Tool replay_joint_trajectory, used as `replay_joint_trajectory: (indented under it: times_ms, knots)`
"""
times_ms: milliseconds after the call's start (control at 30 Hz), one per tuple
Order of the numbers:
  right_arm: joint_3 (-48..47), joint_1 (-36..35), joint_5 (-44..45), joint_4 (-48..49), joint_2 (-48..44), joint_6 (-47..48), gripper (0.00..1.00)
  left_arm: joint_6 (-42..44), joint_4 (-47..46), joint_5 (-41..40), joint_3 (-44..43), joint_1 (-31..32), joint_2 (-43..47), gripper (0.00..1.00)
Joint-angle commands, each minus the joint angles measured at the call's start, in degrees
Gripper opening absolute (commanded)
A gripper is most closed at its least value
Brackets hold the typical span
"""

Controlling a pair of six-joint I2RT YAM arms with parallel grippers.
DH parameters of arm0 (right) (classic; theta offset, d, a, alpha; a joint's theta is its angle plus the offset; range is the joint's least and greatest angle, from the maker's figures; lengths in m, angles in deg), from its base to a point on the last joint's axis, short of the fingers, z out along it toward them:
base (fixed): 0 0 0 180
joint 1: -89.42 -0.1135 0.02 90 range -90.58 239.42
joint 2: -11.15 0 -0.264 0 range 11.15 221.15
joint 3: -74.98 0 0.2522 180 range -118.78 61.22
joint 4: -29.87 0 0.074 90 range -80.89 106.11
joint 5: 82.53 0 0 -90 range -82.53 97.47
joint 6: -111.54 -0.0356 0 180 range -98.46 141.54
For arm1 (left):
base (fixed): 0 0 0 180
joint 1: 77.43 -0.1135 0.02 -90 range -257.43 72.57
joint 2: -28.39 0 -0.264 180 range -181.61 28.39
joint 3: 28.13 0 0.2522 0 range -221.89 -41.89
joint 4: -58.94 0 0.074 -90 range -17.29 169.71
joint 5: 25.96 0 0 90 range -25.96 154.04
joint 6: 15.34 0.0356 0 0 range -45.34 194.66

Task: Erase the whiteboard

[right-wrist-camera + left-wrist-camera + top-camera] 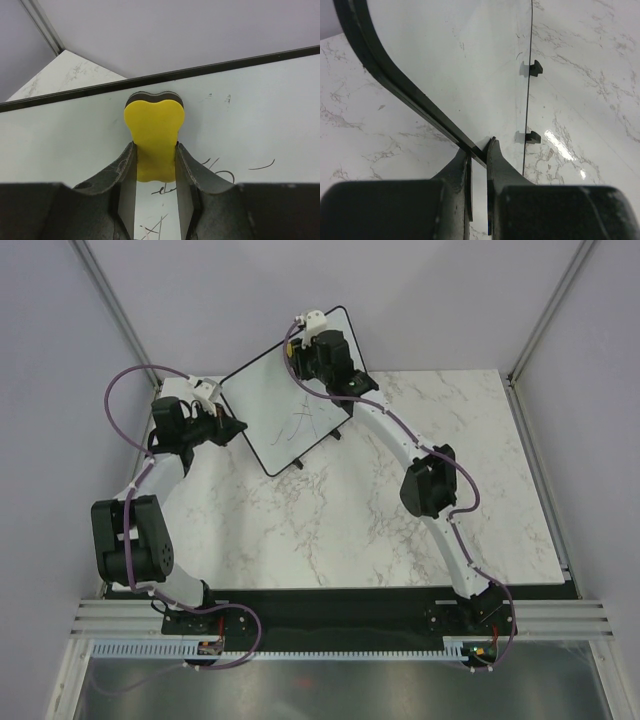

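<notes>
The whiteboard (285, 405) stands tilted at the back of the marble table, with dark pen marks (303, 423) near its middle. My left gripper (232, 427) is shut on the board's black left rim (415, 97); the board's two black feet (534, 68) show in the left wrist view. My right gripper (300, 352) is at the board's upper right edge, shut on a yellow eraser (155, 135) whose dark felt pad presses the white surface just below the top rim (210, 67). Pen scribbles (215, 167) lie below and right of the eraser.
The marble table top (340, 520) spreads in front of the board. A metal frame post (545, 315) stands at the back right, another (105, 290) at the back left. The right arm's elbow (430, 480) hangs over the table's right half.
</notes>
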State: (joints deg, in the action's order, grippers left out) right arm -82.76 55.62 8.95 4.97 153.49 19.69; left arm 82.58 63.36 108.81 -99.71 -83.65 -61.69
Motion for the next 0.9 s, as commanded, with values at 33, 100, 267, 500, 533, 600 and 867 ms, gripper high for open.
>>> replay_joint_trajectory:
  times_ms: [33, 100, 267, 500, 533, 600, 867]
  knots:
    - [-2.09, 3.47, 2.74, -3.72, 0.83, -3.86, 0.0, 23.45, -1.47, -4.61, 2.01, 1.74, 1.58, 0.02]
    - [-2.71, 4.8, 4.14, -3.89, 1.71, -3.69, 0.0, 23.63, -1.47, -4.52, 2.01, 1.74, 1.58, 0.02]
    - [-3.59, 6.38, 2.48, -3.63, 3.47, -5.1, 0.0, 23.63, -1.47, -4.43, 2.19, 1.82, 1.84, 0.02]
    - [-2.62, 5.68, 0.11, -3.45, 2.77, -6.07, 0.0, 23.81, -1.47, -4.34, 2.19, 1.82, 1.93, 0.02]
    - [-2.18, 4.89, -0.15, -3.37, 2.5, -5.37, 0.0, 23.81, -1.55, -4.26, 2.19, 1.82, 1.84, 0.02]
    - [-0.34, 3.66, -1.3, -3.02, 1.36, -4.14, 0.0, 23.63, -1.47, -4.26, 2.01, 1.82, 1.58, 0.02]
    - [21.42, -6.36, -6.23, 7.23, -8.2, 1.32, 0.0, 22.93, -1.64, -4.43, 1.57, 1.82, 0.79, 0.02]
